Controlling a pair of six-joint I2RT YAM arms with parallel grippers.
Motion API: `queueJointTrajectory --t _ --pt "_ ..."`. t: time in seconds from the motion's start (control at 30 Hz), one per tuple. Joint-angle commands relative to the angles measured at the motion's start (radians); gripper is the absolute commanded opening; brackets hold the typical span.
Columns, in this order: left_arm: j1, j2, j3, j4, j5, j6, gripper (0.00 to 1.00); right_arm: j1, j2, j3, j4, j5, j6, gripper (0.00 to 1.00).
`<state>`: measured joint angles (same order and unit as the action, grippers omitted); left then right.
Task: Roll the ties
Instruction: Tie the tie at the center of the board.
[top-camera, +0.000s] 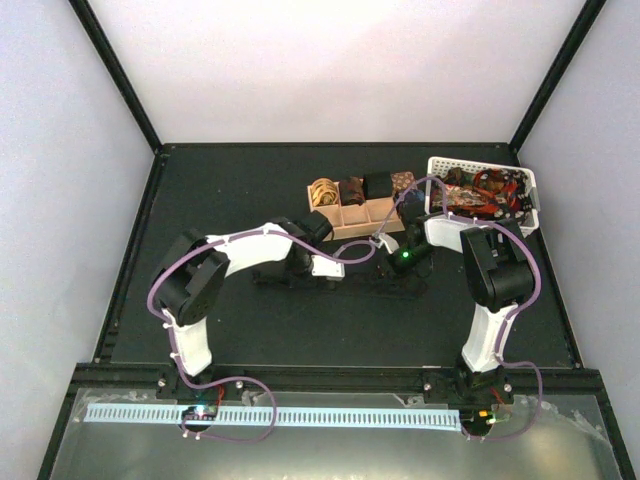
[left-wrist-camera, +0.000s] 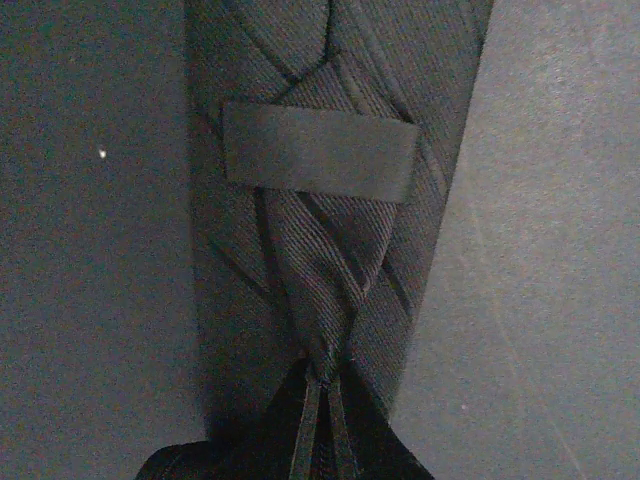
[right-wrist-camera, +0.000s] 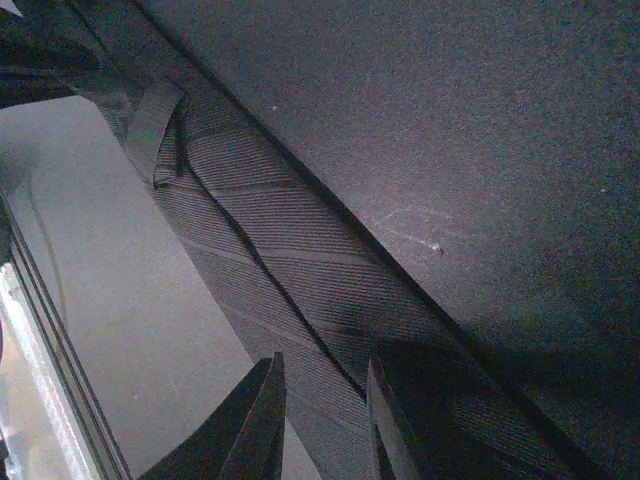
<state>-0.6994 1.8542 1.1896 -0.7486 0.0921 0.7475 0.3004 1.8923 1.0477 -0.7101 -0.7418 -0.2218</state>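
A dark striped tie (left-wrist-camera: 330, 250) lies flat on the black table, back side up, its keeper loop (left-wrist-camera: 320, 152) showing. My left gripper (left-wrist-camera: 325, 385) is shut, pinching the tie's fabric at its fingertips. In the right wrist view the same tie (right-wrist-camera: 300, 270) runs diagonally under my right gripper (right-wrist-camera: 322, 400), whose jaws stand a little apart over the strip. From above, both grippers, left (top-camera: 330, 268) and right (top-camera: 390, 262), meet mid-table; the tie hardly shows against the mat. Rolled ties, gold (top-camera: 323, 192), brown (top-camera: 351, 189) and black (top-camera: 377, 184), sit in the wooden tray (top-camera: 350, 225).
A white perforated basket (top-camera: 432, 185) at the back right holds more loose ties (top-camera: 480, 190). The tray stands just behind the two grippers. A white slotted rail (top-camera: 300, 415) runs along the near edge by the arm bases.
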Motion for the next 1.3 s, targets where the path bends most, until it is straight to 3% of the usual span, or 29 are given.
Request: queueJointTrajectory --t 0.0,0.77,1.27 --pt "-0.011 0.012 0.022 -0.025 0.038 -0.027 0.02 0.0 0.008 0.002 -0.007 0.024 -0.005 0.28" --pt "-0.02 0.025 -0.016 0.112 0.207 -0.159 0.01 0.039 0.093 0.111 -0.015 -0.193 0.053 0.37" --pt "-0.02 0.056 0.026 0.091 0.242 -0.157 0.02 0.102 0.158 0.099 0.05 -0.152 0.134 0.39"
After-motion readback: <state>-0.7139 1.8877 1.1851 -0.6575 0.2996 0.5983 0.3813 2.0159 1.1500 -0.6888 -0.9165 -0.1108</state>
